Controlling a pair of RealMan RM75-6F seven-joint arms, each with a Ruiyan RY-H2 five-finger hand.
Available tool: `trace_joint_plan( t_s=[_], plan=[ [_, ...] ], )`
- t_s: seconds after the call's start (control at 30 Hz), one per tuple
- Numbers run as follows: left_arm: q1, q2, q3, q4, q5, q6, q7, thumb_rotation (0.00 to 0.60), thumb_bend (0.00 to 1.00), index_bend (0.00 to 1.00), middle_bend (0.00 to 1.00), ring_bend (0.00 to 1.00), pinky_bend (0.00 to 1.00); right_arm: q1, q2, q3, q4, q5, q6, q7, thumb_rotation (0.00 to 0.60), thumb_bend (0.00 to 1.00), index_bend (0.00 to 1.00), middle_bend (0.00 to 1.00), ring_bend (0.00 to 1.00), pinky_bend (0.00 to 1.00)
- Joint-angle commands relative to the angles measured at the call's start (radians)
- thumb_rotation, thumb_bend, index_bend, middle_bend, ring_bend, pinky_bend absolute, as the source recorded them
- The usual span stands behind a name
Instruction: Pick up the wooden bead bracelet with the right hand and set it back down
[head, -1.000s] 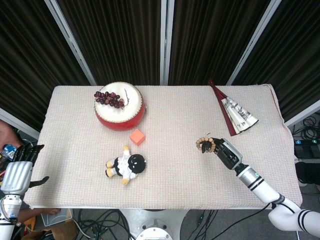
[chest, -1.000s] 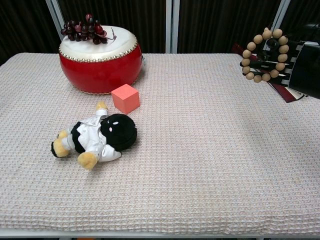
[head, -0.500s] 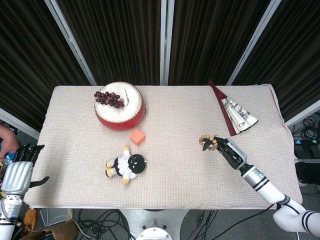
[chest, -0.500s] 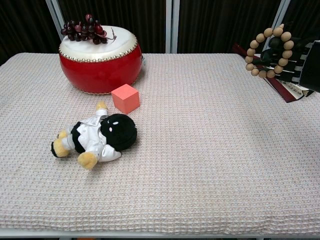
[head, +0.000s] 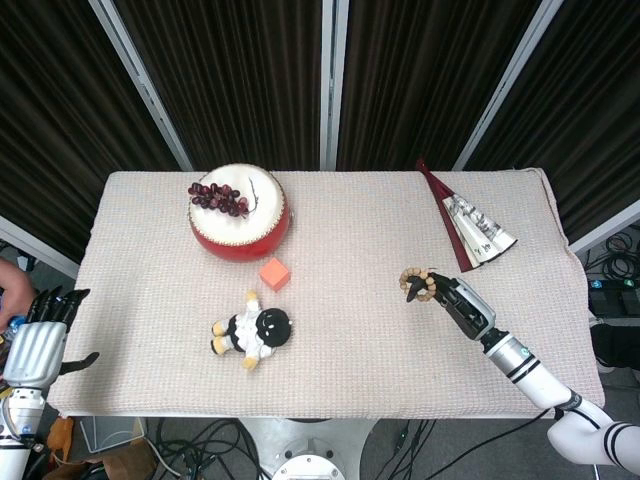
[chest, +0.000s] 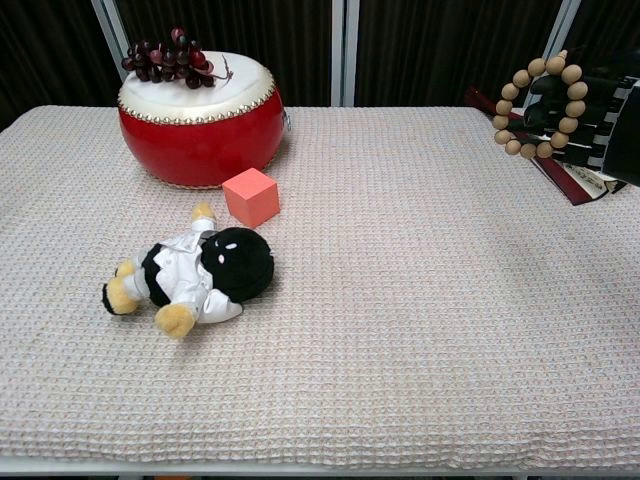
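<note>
Wooden bead bracelet (chest: 541, 107): round pale beads on a loop, hanging off the fingers of the right hand (head: 462, 304), clear of the cloth at the table's right side.
Change: bracelet sits slightly higher and further right than a second ago; lift looks complete, set-down not yet begun.
Left hand (head: 38, 335): fingers apart, holding nothing, off the table's near-left corner.
Table cloth (chest: 400, 300): waffle-weave, beige.
Plush doll (chest: 190, 270): soft, lying on its back.
Cube (chest: 250, 197): orange, hard-edged.
Drum (chest: 198, 118): red shell, white skin, grapes (chest: 165, 55) on top.

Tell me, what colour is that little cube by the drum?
Salmon pink cube, clearest in the chest view.
</note>
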Motion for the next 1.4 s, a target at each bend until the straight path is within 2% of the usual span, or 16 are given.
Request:
trace_joint_plan(
  t_s=[0.03,0.13,0.27,0.37,0.47,0.53,0.87,0.93,1.03,1.13,1.23,1.4],
  plan=[
    [0.0,0.002,0.0,-0.004,-0.001,0.0,0.003,0.6,0.0,0.11,0.12,0.0,0.01,0.002,-0.002,-0.002,0.001,-0.001,-0.001,0.003,0.198,0.36,0.39,0.46,0.14,0.0],
    [0.002,0.005,0.001,-0.01,-0.002,0.002,0.006,0.6,0.0,0.11,0.12,0.0,0.01,0.0,-0.002,-0.002,-0.002,0.0,0.004,0.006,0.199,0.35,0.41,0.48,0.16,0.0],
    [0.004,0.006,0.001,-0.013,0.0,0.007,0.006,0.6,0.0,0.11,0.12,0.0,0.01,-0.008,0.001,-0.001,-0.009,0.008,0.014,0.001,0.198,0.39,0.51,0.53,0.2,0.0],
    [0.004,0.007,0.001,-0.015,0.002,0.009,0.008,0.6,0.0,0.11,0.12,0.0,0.01,-0.015,0.007,0.001,-0.015,0.014,0.023,0.0,0.196,0.47,0.57,0.56,0.22,0.0],
    [0.004,0.005,0.001,-0.013,0.002,0.01,0.007,0.6,0.0,0.11,0.12,0.0,0.01,-0.023,0.014,0.002,-0.019,0.017,0.032,0.0,0.195,0.61,0.59,0.57,0.23,0.0],
    [0.003,0.006,0.0,-0.013,0.003,0.01,0.007,0.6,0.0,0.11,0.12,0.0,0.01,-0.027,0.019,0.004,-0.022,0.021,0.036,-0.003,0.195,0.64,0.6,0.58,0.23,0.0],
    [0.003,0.003,0.0,-0.007,0.002,0.009,0.0,0.6,0.0,0.11,0.12,0.0,0.01,-0.04,0.032,0.016,-0.039,0.039,0.038,-0.026,0.195,0.62,0.65,0.61,0.26,0.0],
    [0.003,0.002,-0.001,-0.006,0.001,0.009,0.001,0.6,0.0,0.11,0.12,0.0,0.01,-0.042,0.032,0.019,-0.038,0.042,0.038,-0.025,0.195,0.58,0.65,0.61,0.26,0.0],
    [0.002,0.001,-0.001,-0.005,0.001,0.008,0.001,0.6,0.0,0.11,0.12,0.0,0.01,-0.044,0.03,0.022,-0.036,0.045,0.036,-0.026,0.194,0.45,0.66,0.62,0.26,0.0],
    [0.0,0.002,-0.001,-0.006,0.001,0.006,0.002,0.6,0.0,0.11,0.12,0.0,0.01,-0.044,0.031,0.027,-0.038,0.051,0.029,-0.033,0.195,0.4,0.67,0.62,0.26,0.0],
    [0.0,0.002,-0.002,-0.006,0.001,0.006,0.003,0.6,0.0,0.11,0.12,0.0,0.01,-0.047,0.031,0.034,-0.042,0.06,0.026,-0.037,0.196,0.42,0.68,0.63,0.27,0.0],
    [-0.001,0.002,-0.003,-0.008,-0.002,0.005,0.007,0.6,0.0,0.11,0.12,0.0,0.01,-0.052,0.036,0.041,-0.049,0.067,0.023,-0.041,0.194,0.55,0.71,0.65,0.29,0.0]
  ],
)
